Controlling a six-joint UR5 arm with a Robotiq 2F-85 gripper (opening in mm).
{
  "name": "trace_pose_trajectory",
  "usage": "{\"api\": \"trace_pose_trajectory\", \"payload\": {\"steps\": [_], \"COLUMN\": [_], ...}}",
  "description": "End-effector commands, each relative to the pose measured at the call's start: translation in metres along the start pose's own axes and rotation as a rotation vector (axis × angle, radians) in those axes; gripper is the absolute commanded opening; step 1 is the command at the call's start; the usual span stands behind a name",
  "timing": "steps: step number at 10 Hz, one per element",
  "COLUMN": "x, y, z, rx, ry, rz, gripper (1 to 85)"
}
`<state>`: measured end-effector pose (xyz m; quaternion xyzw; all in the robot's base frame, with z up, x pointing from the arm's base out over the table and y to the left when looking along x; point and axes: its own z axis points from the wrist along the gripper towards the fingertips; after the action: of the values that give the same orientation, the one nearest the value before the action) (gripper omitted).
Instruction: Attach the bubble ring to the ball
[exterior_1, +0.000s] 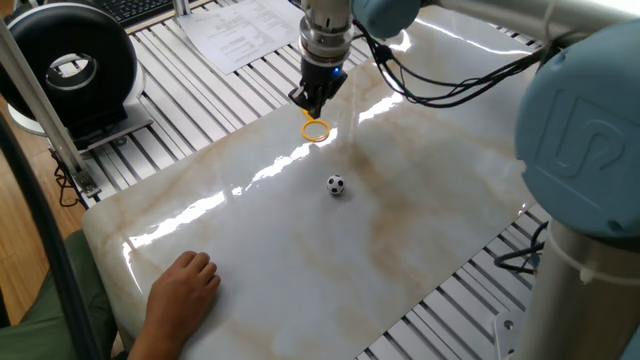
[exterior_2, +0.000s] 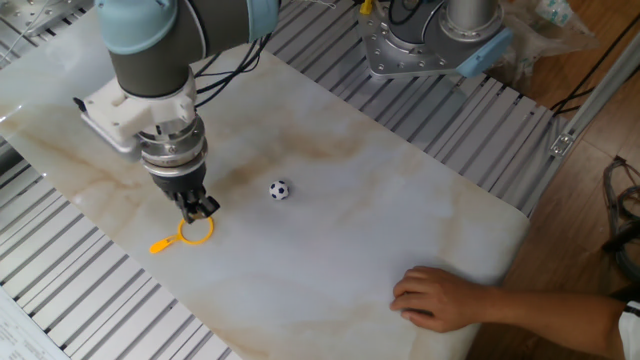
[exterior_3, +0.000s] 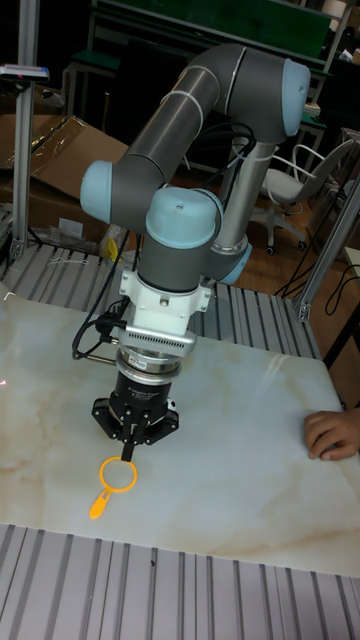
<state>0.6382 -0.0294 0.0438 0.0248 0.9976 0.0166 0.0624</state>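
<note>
Robotics lab: aluminium-profile bench (exterior_1: 190, 70), UR5 arm (exterior_3: 190, 130), cardboard boxes (exterior_3: 60, 165).

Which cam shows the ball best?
The other fixed view: the ball sits unobstructed mid-table, black patches visible. One fixed view shows it equally clear of the arm, slightly smaller. Tall fixed view shows only a sliver of it.

Grey arm (exterior_3: 190, 105), seemingly light-blue joint caps
</note>
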Motion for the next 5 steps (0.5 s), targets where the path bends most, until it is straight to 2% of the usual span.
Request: {"api": "trace_pose_trajectory", "payload": {"steps": [1,3,4,5], "x": [-0.001,-0.01,-0.009,0.0], "y": [0.0,-0.009,-0.018,-0.016], "z": [0.0,0.0,-0.001,0.0], "rx": [-0.006,0.026,0.063,0.057], "ry": [-0.002,-0.04,-0.035,0.002], "rz": [0.081,0.136,0.068,0.029], "gripper": [1.3,1.3,1.3,7.0]}}
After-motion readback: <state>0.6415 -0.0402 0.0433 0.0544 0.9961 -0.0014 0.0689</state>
